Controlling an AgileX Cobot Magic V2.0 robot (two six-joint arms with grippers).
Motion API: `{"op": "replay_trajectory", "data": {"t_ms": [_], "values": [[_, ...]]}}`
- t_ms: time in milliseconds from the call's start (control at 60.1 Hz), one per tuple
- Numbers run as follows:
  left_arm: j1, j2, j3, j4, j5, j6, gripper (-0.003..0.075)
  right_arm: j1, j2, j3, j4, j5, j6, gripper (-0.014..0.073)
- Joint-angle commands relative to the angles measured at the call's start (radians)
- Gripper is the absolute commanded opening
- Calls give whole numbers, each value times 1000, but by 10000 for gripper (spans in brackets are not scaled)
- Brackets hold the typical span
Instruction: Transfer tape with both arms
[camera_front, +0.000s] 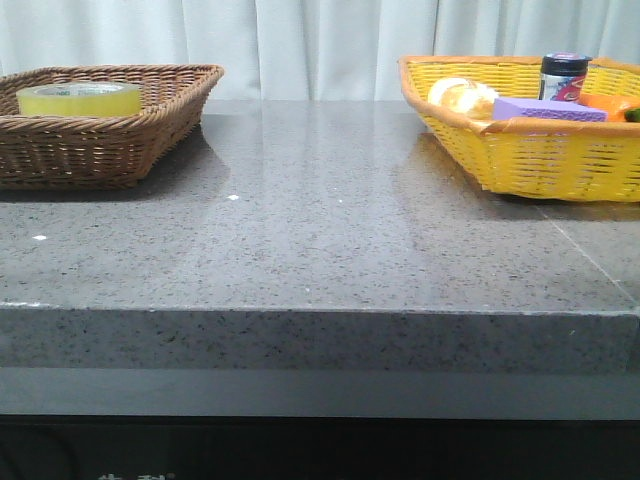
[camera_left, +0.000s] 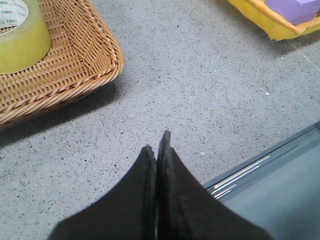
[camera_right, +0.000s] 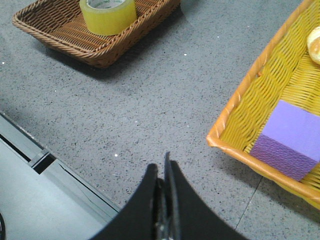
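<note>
Front view: grey speckled table (camera_front: 320, 240), white curtain behind; no arm visible in this view.
Tape: the tape (camera_front: 79, 99) sits upright in the brown wicker basket (camera_front: 110, 150) at the far left of the table; yellow-green roll, pale top rim, printed core visible in the left wrist view (camera_left: 20, 35).
Brown basket: shallow, rectangular, resting flat on the table; the tape is the only item seen in it (camera_right: 107, 15).
Yellow basket: the yellow basket (camera_front: 560, 160) stands at the far right, well apart from the brown one.
Yellow basket contents: purple sponge block (camera_front: 548, 109) near the front rim, a pale rounded item (camera_front: 462, 97) to its left, a dark-lidded jar (camera_front: 564, 77) behind, an orange item (camera_front: 612, 103) at the right edge.
Left gripper: left gripper (camera_left: 159, 145) has its jaws pressed together, holding nothing, above bare table near the front edge, apart from the brown basket.
Right gripper: right gripper (camera_right: 161, 167) likewise closed and empty, over bare table between the two baskets, near the front edge.
</note>
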Motion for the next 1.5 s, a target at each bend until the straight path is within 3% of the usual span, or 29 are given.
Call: {"op": "replay_trajectory", "data": {"t_ms": [0,133,316,599,799,1032,1298,1481], "values": [[-7,-5,-27,-18,-66,-10,-20,-6,-3,-26,7,-67,-5,-68],[5,-65,13,-18,-103,-10,-20,-6,-3,-26,7,-68,-5,-68],[136,-246,141,-12,-183,-10,-20,-6,-3,-26,7,-68,-5,-68],[300,-600,439,-12,-461,-10,-20,-6,-3,-26,7,-68,-5,-68],[325,-756,585,6,-588,-10,-20,-6,-3,-26,7,-68,-5,-68],[325,-766,759,15,-811,-10,-20,-6,-3,-26,7,-68,-5,-68],[325,-771,849,11,-817,-35,-20,-6,-3,-26,7,-68,-5,-68],[382,-808,849,13,-798,-43,-20,-6,-3,-26,7,-68,-5,-68]]}}
